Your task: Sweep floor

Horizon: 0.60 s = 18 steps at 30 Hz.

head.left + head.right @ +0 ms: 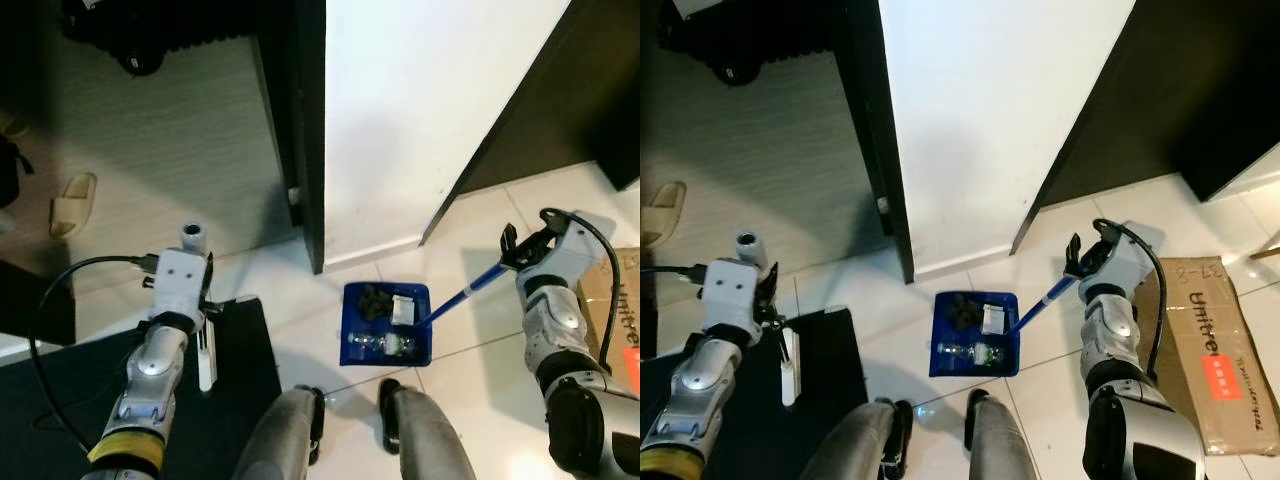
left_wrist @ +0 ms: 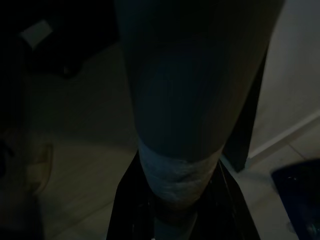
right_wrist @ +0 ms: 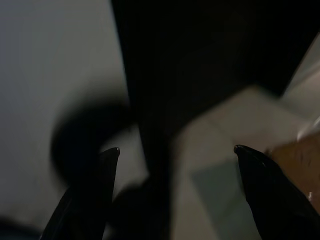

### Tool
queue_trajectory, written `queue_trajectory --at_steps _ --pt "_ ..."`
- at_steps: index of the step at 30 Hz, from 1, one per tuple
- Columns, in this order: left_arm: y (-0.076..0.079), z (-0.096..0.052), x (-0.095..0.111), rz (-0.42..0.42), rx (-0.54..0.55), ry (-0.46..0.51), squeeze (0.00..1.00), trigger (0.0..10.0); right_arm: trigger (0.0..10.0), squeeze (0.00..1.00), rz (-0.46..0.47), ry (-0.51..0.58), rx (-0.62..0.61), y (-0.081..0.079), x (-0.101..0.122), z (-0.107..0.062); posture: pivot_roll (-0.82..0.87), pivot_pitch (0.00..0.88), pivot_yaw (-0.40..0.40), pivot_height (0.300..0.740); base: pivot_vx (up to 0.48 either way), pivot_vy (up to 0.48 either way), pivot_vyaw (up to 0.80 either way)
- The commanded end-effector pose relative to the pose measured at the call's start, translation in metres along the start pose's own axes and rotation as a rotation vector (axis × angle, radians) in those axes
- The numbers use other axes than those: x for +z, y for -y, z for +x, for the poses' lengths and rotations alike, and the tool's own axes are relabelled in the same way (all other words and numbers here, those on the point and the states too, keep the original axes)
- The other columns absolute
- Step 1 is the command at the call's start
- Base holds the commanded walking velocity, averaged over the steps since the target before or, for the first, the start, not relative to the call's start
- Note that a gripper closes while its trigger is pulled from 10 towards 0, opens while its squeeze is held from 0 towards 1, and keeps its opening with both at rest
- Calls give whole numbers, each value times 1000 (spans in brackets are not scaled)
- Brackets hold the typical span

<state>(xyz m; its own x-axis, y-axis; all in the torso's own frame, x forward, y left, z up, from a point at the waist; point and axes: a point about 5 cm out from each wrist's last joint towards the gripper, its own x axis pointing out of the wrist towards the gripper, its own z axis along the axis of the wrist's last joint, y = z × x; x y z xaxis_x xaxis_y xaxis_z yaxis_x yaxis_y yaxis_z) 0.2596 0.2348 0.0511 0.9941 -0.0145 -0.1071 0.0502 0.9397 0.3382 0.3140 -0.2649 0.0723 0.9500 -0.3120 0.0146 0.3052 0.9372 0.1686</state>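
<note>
A white wall panel [image 1: 420, 110] fills the far middle of the scene, set between a dark door edge [image 1: 305, 140] on the left and dark panelling [image 1: 560, 90] on the right. The floor [image 1: 470, 340] is pale glossy tile on the near and right side and grey matting further left. A black mat [image 1: 245, 350] lies on the near left, and a brown cardboard box [image 1: 1205, 350] lies flat on the near right.

The blue dustpan [image 1: 387, 323] sits on the tiles just in front of the robot's two feet; it holds a clear plastic bottle [image 1: 380, 344], a dark clump [image 1: 377, 299] and a small white scrap [image 1: 403, 309]. Its blue handle [image 1: 470, 291] slopes up to the right into the right pincer [image 1: 514, 250], which is open around its end; the wrist view shows the fingertips [image 3: 247, 155] spread apart.

The left pincer [image 1: 205, 310] is closed around a white broom handle [image 1: 206, 355] that stands over the black mat. A beige slipper [image 1: 73, 204] lies far left.
</note>
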Motion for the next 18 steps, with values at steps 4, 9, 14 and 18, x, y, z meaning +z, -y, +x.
queue_trajectory --at_steps 4,9,14,18 --pt "-5 3 1 36 5 8 0 10000 10000 0 67 151 -18 7 19 -1 75 41 -10 740 0 0 0" --pt "-16 9 4 54 36 18 0 10000 10000 0 103 329 28 -1 47 -10 62 18 -3 740 0 0 0" --pt "-39 20 17 98 79 44 0 10000 10000 0 167 486 77 -8 88 -12 59 0 2 740 0 0 0" --pt "-56 28 20 162 117 -5 0 10000 10000 0 164 394 216 -24 91 5 46 0 2 740 0 0 0"
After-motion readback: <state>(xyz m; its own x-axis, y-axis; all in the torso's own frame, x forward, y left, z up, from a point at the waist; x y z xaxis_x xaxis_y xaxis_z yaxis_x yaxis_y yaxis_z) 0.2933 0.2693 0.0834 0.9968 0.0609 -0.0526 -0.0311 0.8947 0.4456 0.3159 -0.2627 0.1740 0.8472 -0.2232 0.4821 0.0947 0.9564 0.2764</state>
